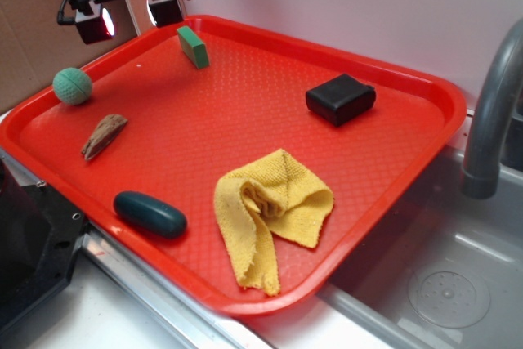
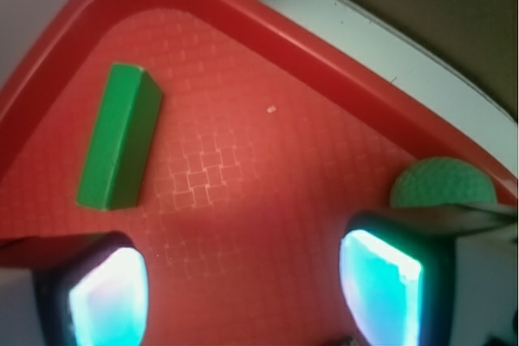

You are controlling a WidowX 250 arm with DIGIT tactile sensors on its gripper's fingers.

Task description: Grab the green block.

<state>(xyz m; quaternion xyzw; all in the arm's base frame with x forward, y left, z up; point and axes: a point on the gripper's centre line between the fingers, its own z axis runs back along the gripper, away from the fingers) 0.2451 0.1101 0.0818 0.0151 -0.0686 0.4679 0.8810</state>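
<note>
On the red plastic tray (image 1: 409, 79), the round pale-green textured ball (image 1: 73, 86) sits far left, the black gripper (image 1: 131, 14) hovers with fingers spread, seemingly empty, just left of the flat bright-green rectangular block (image 1: 193, 46) near the back rim

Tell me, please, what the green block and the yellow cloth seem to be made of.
Green block: probably painted wood or hard plastic; flat faces, crisp edges, even matte colour. Yellow cloth: soft woven or knitted fabric; it lies crumpled in folds with a visible weave.
</note>
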